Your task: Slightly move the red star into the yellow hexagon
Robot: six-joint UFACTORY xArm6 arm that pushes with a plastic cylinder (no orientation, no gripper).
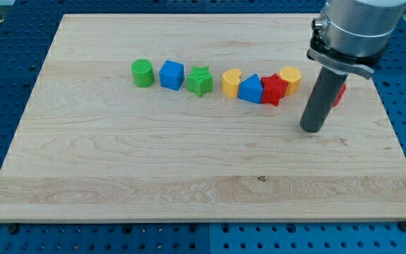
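1. Nearest the view's bottom, the wooden worktop [154, 190] lies bare; all the blocks sit in a loose row across its upper half.
2. My tip [313, 130] rests on the worktop at the view's right, below and to the right of the row's right end. There is no hand on this rig, only the rod, so nothing is grasped or released.
3. Just behind the rod, a red block [340, 94] peeks out at its right side; its shape is mostly hidden.
4. The red star [273, 90] sits near the tip, up and to the left of it, and apart from it. It appears to touch the blue block [250, 89], a wedge-like shape, on its left.
5. The yellow hexagon [290, 79] stands just beyond the star, up and to its right, seemingly touching or nearly so.
6. Farther left come a yellow block [231, 82], the green star [199, 81], the blue cube [172, 74] and the green cylinder [142, 73].
7. Judgement: little remains to be done. I should bring the tip round to the star's lower left face, then nudge briefly up and right, stopping as soon as contact firms up. Approaching from the present side would drive the star away from the hexagon and into the blue block.
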